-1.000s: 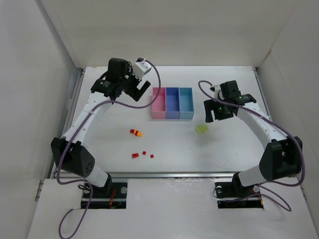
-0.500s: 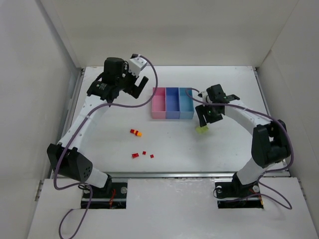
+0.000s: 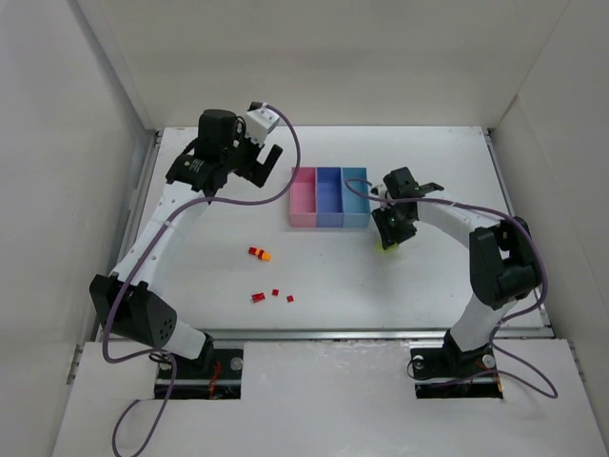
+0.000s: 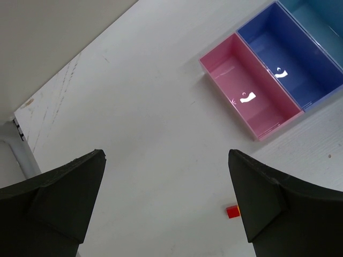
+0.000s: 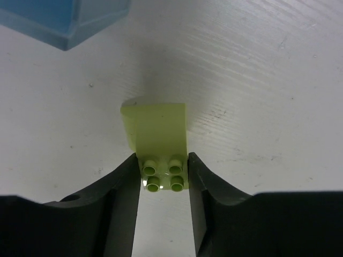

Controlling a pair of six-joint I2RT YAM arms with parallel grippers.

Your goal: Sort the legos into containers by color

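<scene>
My right gripper [image 5: 163, 166] is down at the table, shut on a yellow-green lego [image 5: 161, 144]; both fingers press its sides. Seen from the top, this lego [image 3: 384, 248] lies just in front of the cyan container [image 3: 355, 195]. That bin is joined to a blue one [image 3: 329, 195] and a pink one [image 3: 304, 197]. A red-and-orange lego [image 3: 259, 253] and three small red legos [image 3: 258, 297] lie at front left. My left gripper [image 3: 238, 169] hangs open and holds nothing, left of the bins. The left wrist view shows one red lego [image 4: 232, 211] beside its right finger.
White walls enclose the table on three sides. A metal rail [image 3: 143, 190] runs along the left edge. The cyan bin's corner [image 5: 69, 21] stands close behind the gripped lego.
My right gripper moved left and down onto the yellow-green lego and closed on its sides. The left arm shifted slightly left early on, then held still, open.
</scene>
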